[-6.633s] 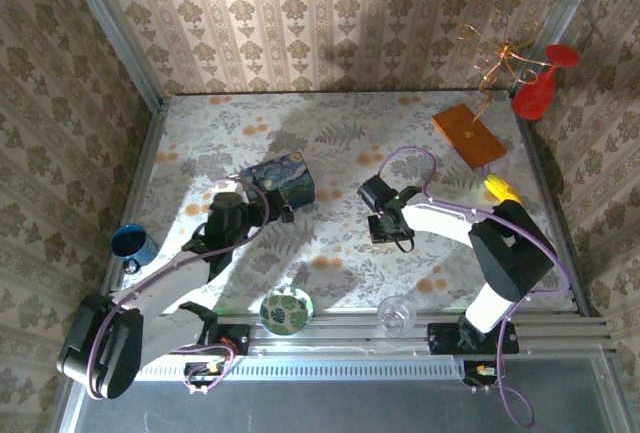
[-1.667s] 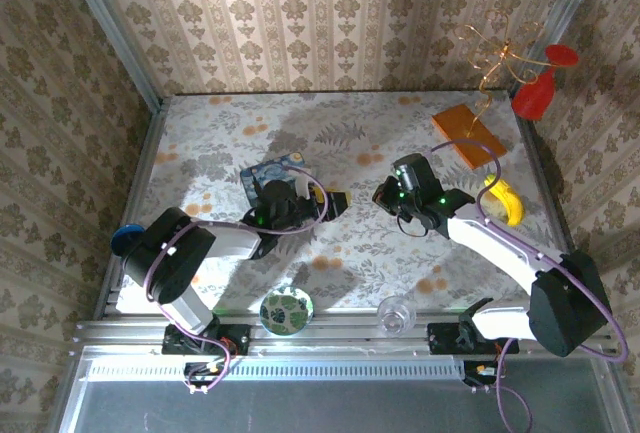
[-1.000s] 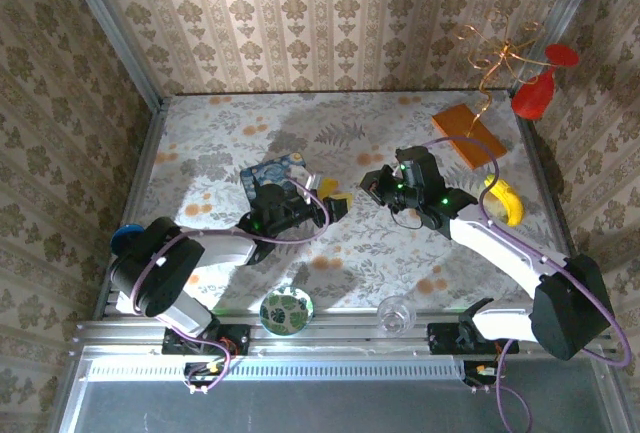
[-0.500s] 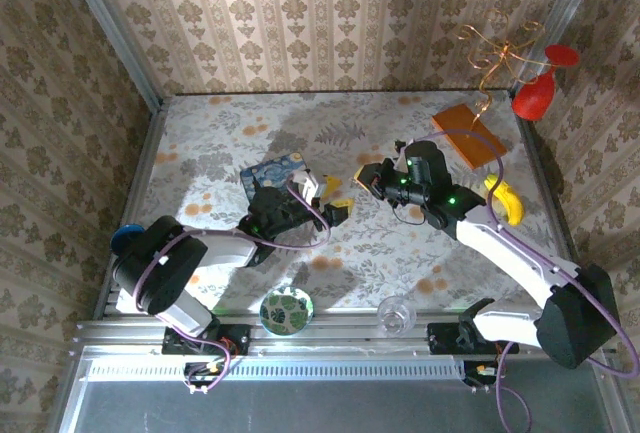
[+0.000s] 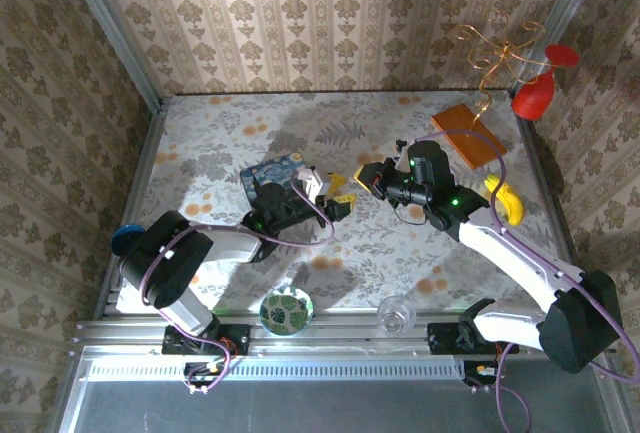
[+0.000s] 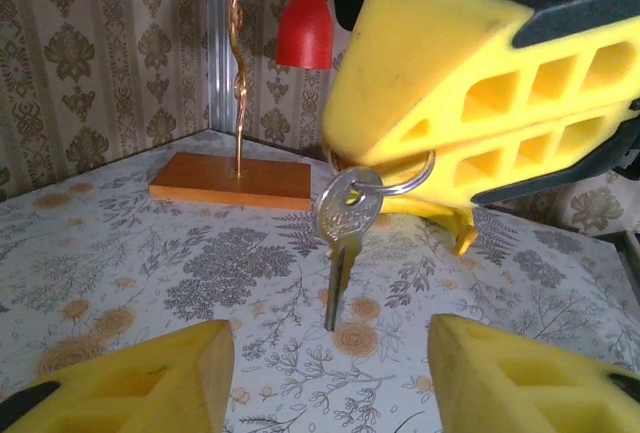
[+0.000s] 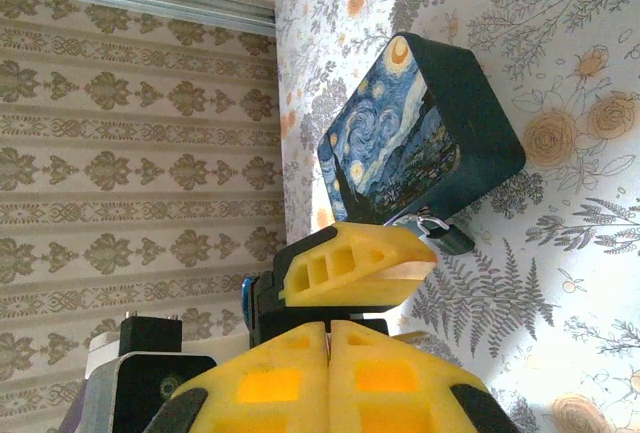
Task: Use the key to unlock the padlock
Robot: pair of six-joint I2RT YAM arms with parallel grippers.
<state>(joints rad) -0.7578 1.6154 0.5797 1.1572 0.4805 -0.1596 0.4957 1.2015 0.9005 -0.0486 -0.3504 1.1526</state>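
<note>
Dangling the key [image 6: 343, 253] by its ring from the clamped-shut right gripper [image 6: 380, 158], above the floral tablecloth [image 5: 380, 253] mid-table. Closing the left gripper [image 6: 330, 353], now half open, just left of it. Leaving the padlock [image 7: 440, 235] hanging on the Starry Night box [image 7: 420, 138], left of centre. Damask wallpaper [image 5: 330, 23] closing in the sides.

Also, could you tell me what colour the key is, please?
The key is silvery grey metal, seen best in the left wrist view.
</note>
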